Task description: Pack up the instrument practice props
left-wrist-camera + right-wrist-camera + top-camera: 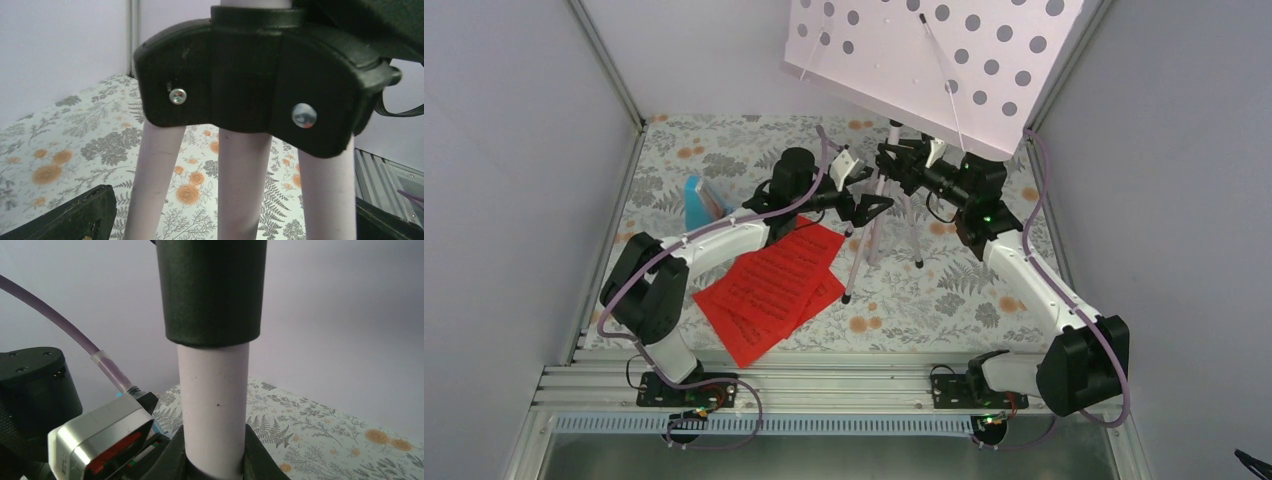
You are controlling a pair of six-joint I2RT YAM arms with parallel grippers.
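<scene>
Presently, the table (984,290), under a grey cloth printed with ferns and orange flowers, fills the middle of the top view. The pale lilac tripod music stand (924,60) stands upright at upper centre. Its hole-perforated flat desk is tilted across the top edge of the frame, and its legs are splayed on the cloth just right of centre. The bright red sheet-music pages (774,285) with black notes lie flat and overlapping at centre left, their right edge just beside the nearest stand foot. The small light-blue wedge-shaped metronome (699,200) sits at upper left of the cloth, partly hidden behind the left arm and well apart from the stand.

Left gripper (867,208): jaws wide apart, holding nothing. In the left wrist view its black fingers (75,215) sit in the two lower corners. The three lilac legs and the black leg hub (250,80) lie between them, and no contact with the legs is visible.

Right gripper (892,158): closed on the stand's lilac pole (213,405), just under the desk in the top view. In the right wrist view the dark fingers press both sides of the pole at the bottom of the frame, below a black collar (212,290).
</scene>
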